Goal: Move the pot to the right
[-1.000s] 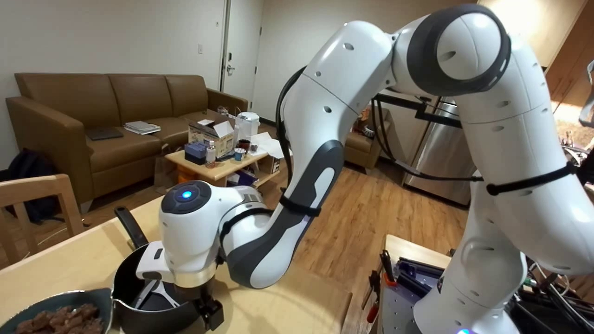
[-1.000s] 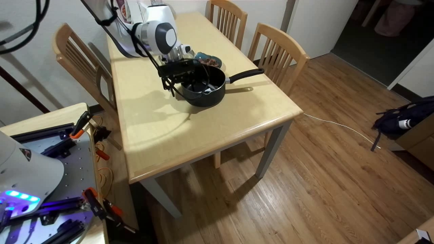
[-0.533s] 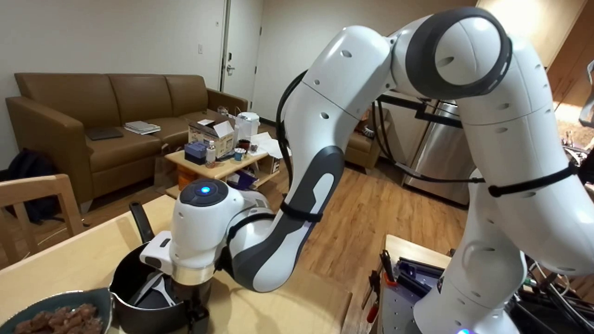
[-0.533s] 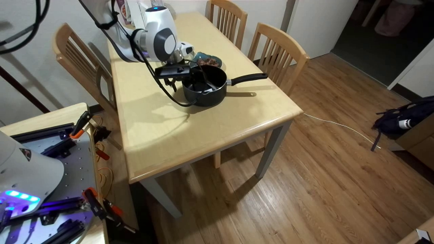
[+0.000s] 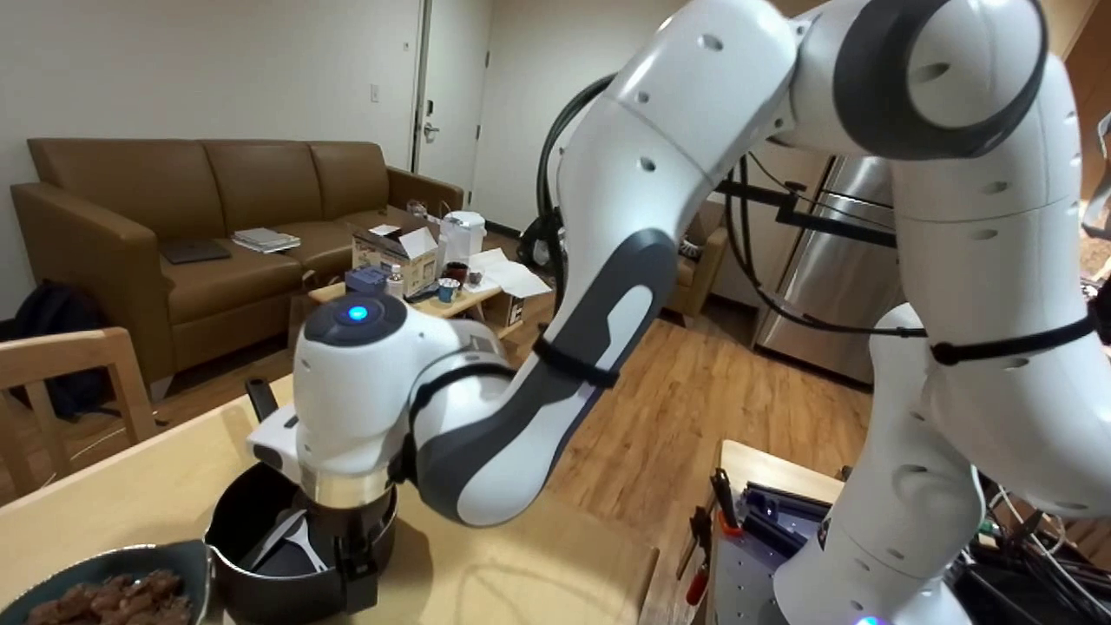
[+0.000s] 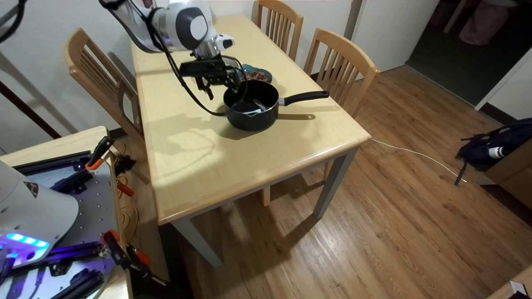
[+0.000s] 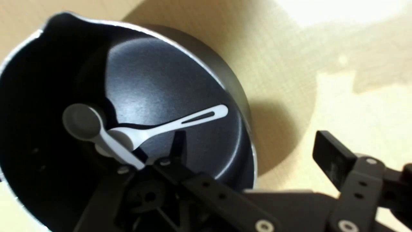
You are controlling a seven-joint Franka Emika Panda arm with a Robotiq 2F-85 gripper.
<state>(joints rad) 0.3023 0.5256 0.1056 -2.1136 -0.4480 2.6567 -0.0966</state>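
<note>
The black pot (image 6: 253, 121) stands upright on the wooden table (image 6: 216, 182) and also shows in an exterior view (image 5: 278, 597). Its long handle (image 6: 305, 96) points away from my gripper. Two pale spoons lie crossed inside; one spoon (image 7: 82, 122) and the other spoon (image 7: 202, 116) show in the wrist view. My gripper (image 7: 252, 137) is open and empty at the pot's rim. In the wrist view one finger is over the inside and the other is outside, over the table. In an exterior view the gripper (image 6: 223, 90) is raised above the rim.
A teal bowl (image 6: 249, 69) of brown pieces stands close beside the pot. Wooden chairs stand at the table sides, one chair (image 6: 345, 62) near the handle. The arm's loose black cable (image 6: 191, 94) hangs by the pot.
The pot has turned and shifted slightly between the first two moments and stands still since. My gripper has risen from lower at the rim to above it.
</note>
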